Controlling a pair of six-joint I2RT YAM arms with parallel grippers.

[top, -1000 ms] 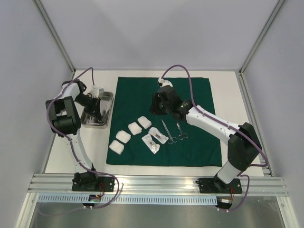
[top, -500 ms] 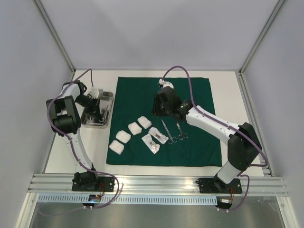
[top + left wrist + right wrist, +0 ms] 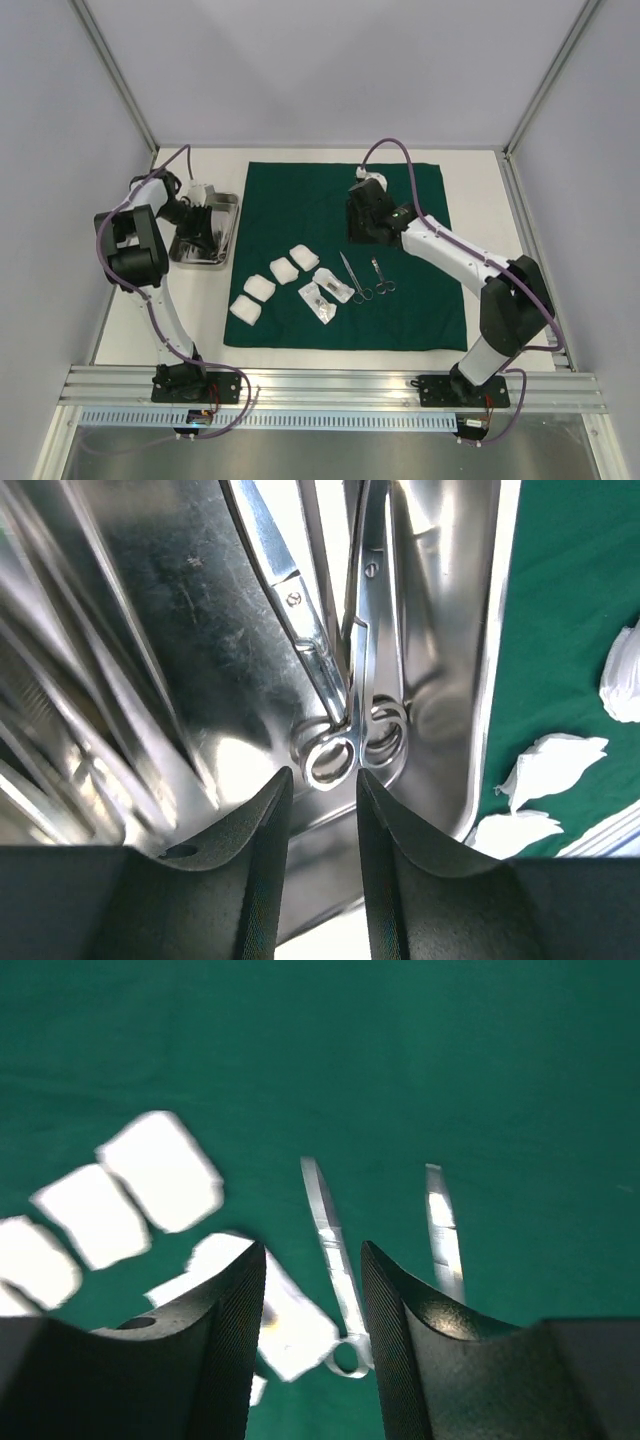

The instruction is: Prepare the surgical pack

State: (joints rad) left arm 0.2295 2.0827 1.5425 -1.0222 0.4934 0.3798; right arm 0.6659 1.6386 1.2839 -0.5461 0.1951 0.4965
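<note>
1. A small shiny steel tray (image 3: 231,228) sits just left of the dark green square cloth (image 3: 300,200), with slim steel scissors (image 3: 330,750) inside.
2. The left claw (image 3: 322,780) hovers over them, slightly parted and empty.
3. The right claw (image 3: 313,1250) hangs released above the steel scissors on the cloth.

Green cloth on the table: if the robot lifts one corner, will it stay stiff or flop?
Probably flop: the green cloth lies flat and thin, like soft fabric. It looks light for its size. The gauze squares and scissors resting on it would likely slide off.
</note>
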